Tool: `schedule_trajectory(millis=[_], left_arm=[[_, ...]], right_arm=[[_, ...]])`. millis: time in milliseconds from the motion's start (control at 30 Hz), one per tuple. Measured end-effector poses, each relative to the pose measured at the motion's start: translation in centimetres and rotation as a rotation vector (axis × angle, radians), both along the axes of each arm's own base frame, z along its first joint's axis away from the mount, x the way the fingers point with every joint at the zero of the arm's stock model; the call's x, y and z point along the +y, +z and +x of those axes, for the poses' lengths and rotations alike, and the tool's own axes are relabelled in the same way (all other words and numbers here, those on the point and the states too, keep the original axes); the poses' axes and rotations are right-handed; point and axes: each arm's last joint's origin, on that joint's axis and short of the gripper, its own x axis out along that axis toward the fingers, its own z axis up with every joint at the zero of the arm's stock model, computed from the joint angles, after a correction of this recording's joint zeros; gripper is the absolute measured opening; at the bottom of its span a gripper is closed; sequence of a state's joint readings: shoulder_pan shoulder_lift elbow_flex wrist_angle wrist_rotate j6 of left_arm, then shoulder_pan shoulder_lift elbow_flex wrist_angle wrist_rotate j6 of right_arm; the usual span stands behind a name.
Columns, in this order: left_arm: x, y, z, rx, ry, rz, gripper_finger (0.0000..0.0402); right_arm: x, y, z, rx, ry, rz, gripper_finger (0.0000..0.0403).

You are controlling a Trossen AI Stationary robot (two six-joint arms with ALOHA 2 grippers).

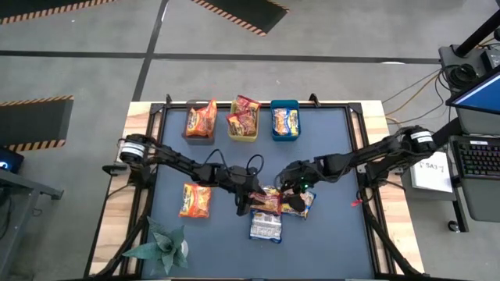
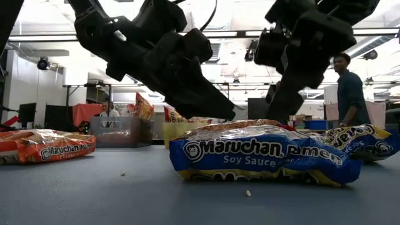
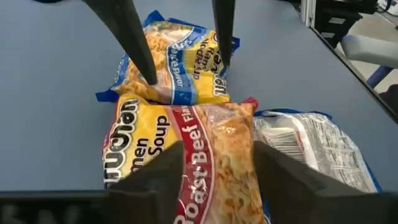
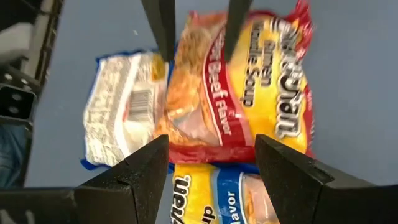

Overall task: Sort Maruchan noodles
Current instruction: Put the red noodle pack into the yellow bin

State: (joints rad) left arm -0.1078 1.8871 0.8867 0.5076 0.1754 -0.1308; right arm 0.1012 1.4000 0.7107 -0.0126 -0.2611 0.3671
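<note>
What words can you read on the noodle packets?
"Maruchan Ramen" and "Soy Sauce": blue packet.
"Maruchan": orange packet.
"Roast Beef Flavor", plus partial "men Soup": red packet.
Another blue packet carries upside-down print, unclear.
A barcode on the white packet: digits too small.
Packets in the bins: too small.

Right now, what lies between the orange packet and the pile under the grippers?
Bare mat in the high view: orange packet, then empty table up to the pile.
</note>
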Motion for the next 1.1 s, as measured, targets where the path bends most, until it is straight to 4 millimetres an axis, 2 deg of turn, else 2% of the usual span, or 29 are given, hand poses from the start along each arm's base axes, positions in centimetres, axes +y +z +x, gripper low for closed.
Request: schedule_trajectory(millis=[167, 233, 333, 467, 633, 767, 900, 1100], left_arm=[[0.0, -0.9, 0.2, 0.007, -0.009, -0.007, 0.0036], [0.1, -1.0, 0.3, 0.010, -0.010, -0.022, 0.0011], [0.2, -1.4, 0.2, 0.022, 0.000, -0.033, 0.0016], [0.9, -1.7, -0.1, 0.034, 0.033, -0.045, 0.0003], [2.5, -2.2, -0.8, 0.054, 0.149, -0.046, 0.0001], [3.9, -2.2, -1.7, 0.058, 0.301, 0.019, 0.0001], [5.2, -1.3, -2.6, 0.060, 0.359, 0.036, 0.0000], [5.2, 1.5, -5.0, 0.075, 0.326, 0.094, 0.0000]], right_arm=[[0.5, -0.9, 0.4, 0.012, 0.017, -0.001, 0.0226], [0.6, -0.9, 0.4, 0.009, 0.020, -0.002, 0.0226], [0.6, -0.7, 0.4, -0.006, 0.026, -0.008, 0.0226], [0.5, -0.2, 0.4, -0.034, 0.020, -0.028, 0.0226], [0.4, 0.0, 0.4, -0.052, 0.002, -0.047, 0.0226], [0.2, 0.0, 0.5, -0.055, -0.010, -0.078, 0.0226], [-0.4, 0.1, 0.5, -0.061, -0.048, -0.114, 0.0226], [-2.3, 0.8, 0.0, -0.043, -0.140, -0.117, 0.0226]])
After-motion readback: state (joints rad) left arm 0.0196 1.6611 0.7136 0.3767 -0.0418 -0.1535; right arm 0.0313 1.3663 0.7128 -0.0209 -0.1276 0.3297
